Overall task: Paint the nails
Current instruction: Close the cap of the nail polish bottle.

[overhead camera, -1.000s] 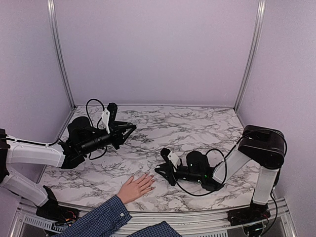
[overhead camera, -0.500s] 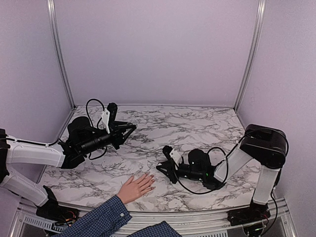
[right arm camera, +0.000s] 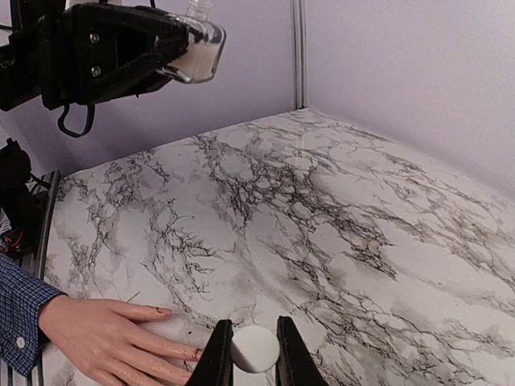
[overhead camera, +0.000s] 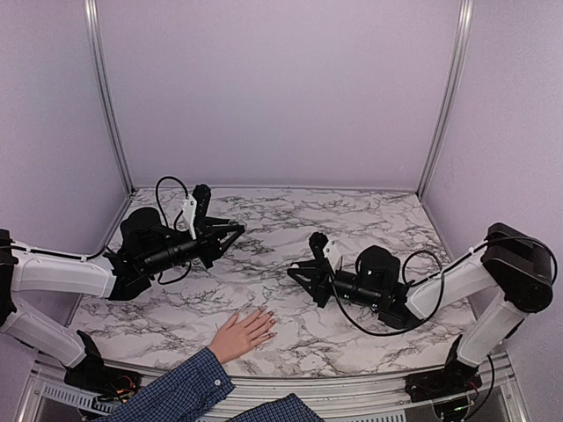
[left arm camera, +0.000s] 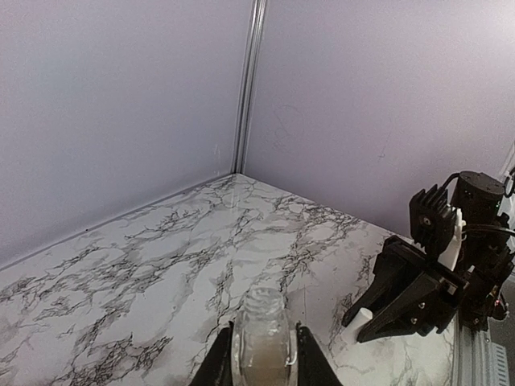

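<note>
The nails (right arm camera: 163, 310) sit at the tips of a human hand (overhead camera: 242, 334) lying palm down at the near edge of the table (overhead camera: 352, 220), fingers pointing toward the middle and a blue plaid sleeve (overhead camera: 176, 387) trailing off the front. From the right wrist view at least two fingertips look reddish, but the nails are too small to tell how far the colour covers them.

The left gripper (overhead camera: 230, 230) is clamped on a small glass bottle (left arm camera: 261, 338), uncapped and held in the air well away from the hand. The right gripper (overhead camera: 299, 277) is clamped on a round white cap (right arm camera: 254, 348), held up in the air. Its bristles are not visible.

The nails are probably hard, smooth, slightly curved plates on soft living fingers that may give or twitch under pressure. They are not something to grip at all: only a wet brush tip should meet them, lightly, stroking from base to tip. The holding belongs on the cap and on the sides of the bottle's body. The glass is likely slick and breakable, so it needs a steady squeeze and should stay upright
</note>
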`<state>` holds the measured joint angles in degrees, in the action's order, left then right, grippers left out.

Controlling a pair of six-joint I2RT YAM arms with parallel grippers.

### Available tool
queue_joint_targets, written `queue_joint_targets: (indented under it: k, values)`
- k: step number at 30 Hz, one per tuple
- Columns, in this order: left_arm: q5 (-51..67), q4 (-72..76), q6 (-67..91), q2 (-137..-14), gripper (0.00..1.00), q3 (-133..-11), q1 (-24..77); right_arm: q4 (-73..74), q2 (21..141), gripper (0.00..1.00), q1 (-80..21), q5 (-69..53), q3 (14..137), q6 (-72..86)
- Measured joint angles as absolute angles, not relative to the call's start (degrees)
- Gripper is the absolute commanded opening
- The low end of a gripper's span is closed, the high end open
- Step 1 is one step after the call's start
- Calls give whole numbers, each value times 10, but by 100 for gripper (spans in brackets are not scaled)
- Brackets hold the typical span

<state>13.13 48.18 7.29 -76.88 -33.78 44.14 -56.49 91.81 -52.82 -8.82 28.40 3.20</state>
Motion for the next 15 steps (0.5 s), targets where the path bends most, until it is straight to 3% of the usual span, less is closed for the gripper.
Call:
queue_joint_targets:
  k: [15]
  values:
    - [190,481,44,-759,0,-338,492,-310,695,0,-524,-156,389,-21]
